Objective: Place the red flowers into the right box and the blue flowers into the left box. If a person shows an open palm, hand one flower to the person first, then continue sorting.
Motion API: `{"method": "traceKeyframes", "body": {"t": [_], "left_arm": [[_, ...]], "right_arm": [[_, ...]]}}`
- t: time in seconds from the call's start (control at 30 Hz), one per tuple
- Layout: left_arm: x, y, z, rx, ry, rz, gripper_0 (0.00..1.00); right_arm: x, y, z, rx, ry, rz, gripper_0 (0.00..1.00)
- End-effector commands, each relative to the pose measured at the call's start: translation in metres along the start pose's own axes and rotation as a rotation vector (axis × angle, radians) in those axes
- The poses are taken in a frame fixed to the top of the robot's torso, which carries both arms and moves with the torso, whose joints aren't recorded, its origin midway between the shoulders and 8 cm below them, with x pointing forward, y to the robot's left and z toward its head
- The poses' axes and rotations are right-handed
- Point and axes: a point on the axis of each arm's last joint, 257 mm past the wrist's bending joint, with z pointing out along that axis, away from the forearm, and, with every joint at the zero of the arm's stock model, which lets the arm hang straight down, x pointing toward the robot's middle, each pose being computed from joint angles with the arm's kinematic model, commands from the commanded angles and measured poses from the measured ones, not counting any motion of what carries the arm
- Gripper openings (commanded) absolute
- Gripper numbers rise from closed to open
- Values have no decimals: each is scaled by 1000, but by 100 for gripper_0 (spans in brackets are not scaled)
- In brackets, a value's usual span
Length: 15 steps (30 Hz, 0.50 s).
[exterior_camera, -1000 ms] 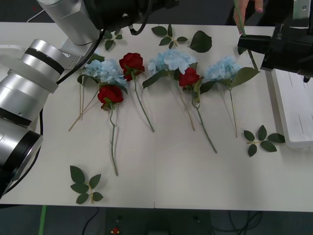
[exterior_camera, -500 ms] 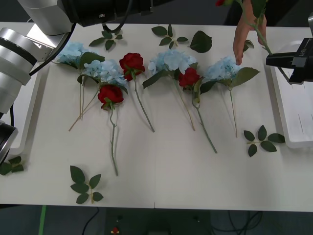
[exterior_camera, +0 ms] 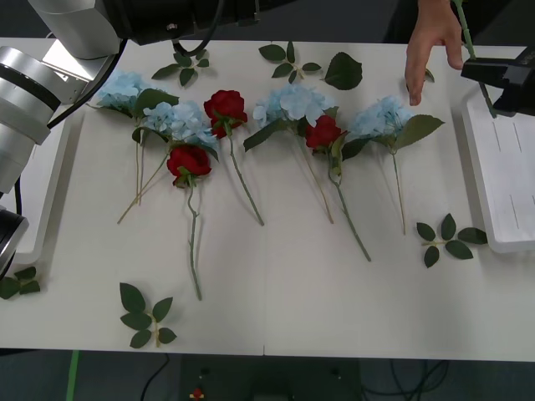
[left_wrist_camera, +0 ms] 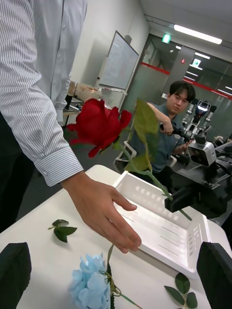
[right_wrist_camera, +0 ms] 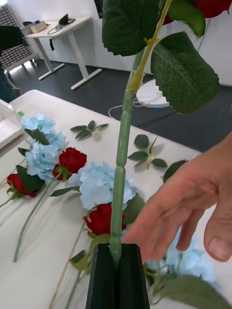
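Observation:
My right gripper [exterior_camera: 476, 71] hangs above the table's far right corner, shut on the green stem [right_wrist_camera: 123, 159] of a red flower [left_wrist_camera: 99, 125] held upright. A person's hand [exterior_camera: 430, 42] with fingers spread reaches in right beside that stem, under the bloom. Three more red flowers [exterior_camera: 225, 107] [exterior_camera: 189, 161] [exterior_camera: 323, 132] lie on the table among several blue flowers [exterior_camera: 292, 102]. The right box [exterior_camera: 506, 175] lies below my right gripper. The left box [exterior_camera: 42, 192] shows at the left edge. My left gripper [left_wrist_camera: 116, 280] is raised, open and holds nothing.
Loose leaf sprigs lie at the front left [exterior_camera: 146, 316], at the front right near the right box [exterior_camera: 447, 238] and along the far edge [exterior_camera: 288, 58]. My left arm [exterior_camera: 50, 75] crosses the upper left corner. The near half of the white table [exterior_camera: 318, 309] is mostly bare.
My right gripper carried the rose to the right and farther back. The hand reached farther out over the table beside the stem. My left arm moved away, uncovering the leftmost blue flower and left box.

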Motion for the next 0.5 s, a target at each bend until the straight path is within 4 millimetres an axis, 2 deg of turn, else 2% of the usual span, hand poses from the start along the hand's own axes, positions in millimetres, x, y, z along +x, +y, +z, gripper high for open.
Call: {"method": "traceKeyframes", "body": {"t": [0.03, 0.5], "left_arm": [[-30, -7, 4, 21, 4, 114, 100], [-30, -7, 4, 21, 4, 114, 100]], "right_arm": [[-34, 4, 6, 19, -136, -4, 0], [-76, 5, 26, 73, -388, 166, 0]]}}
